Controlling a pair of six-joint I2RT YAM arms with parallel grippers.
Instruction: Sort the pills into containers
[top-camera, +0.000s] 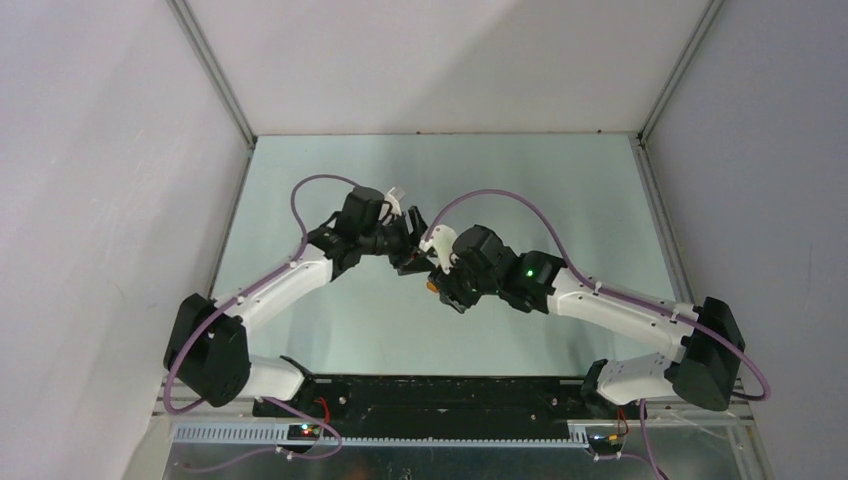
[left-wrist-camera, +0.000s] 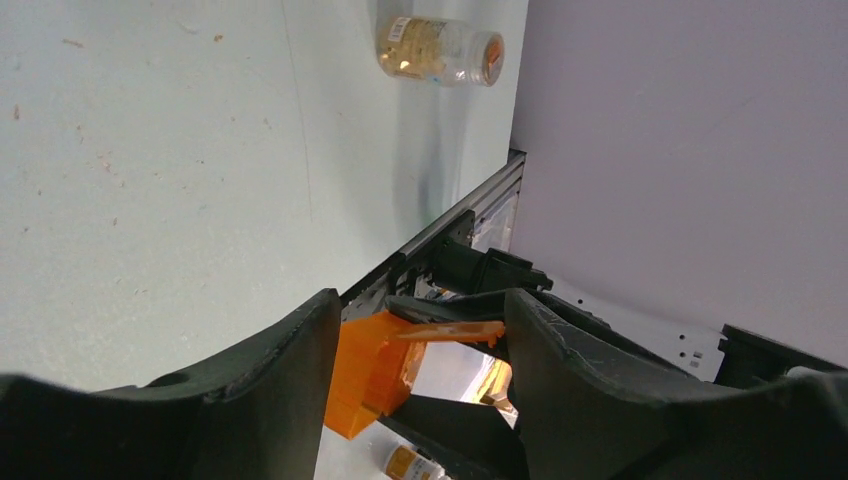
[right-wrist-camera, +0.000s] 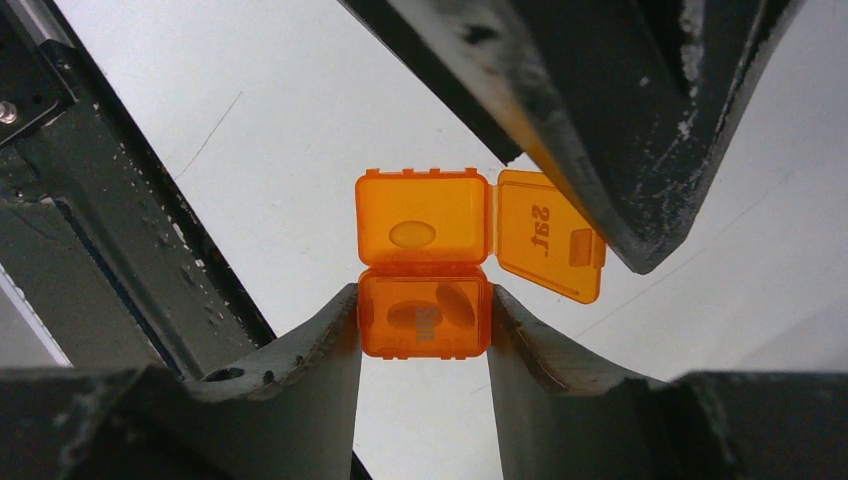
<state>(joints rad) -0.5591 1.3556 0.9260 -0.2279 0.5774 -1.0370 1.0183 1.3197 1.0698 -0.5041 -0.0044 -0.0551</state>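
My right gripper (right-wrist-camera: 423, 297) is clamped on the orange box (right-wrist-camera: 425, 215), with a pad on either side of its lower compartment. One lid (right-wrist-camera: 545, 235) (marked "sat") is swung open. My left gripper (left-wrist-camera: 420, 300) has its fingers spread with that lid between them. Oval shadows inside may be pills (right-wrist-camera: 411, 234), though I can't be sure. The vial (left-wrist-camera: 440, 48) stands upright on the table (left-wrist-camera: 150, 150).

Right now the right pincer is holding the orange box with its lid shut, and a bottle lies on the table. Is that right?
Not quite: the lid of the orange box is swung open to one side, as the right wrist view shows. The right pincer does hold the box, but the bottle stands upright on the table.
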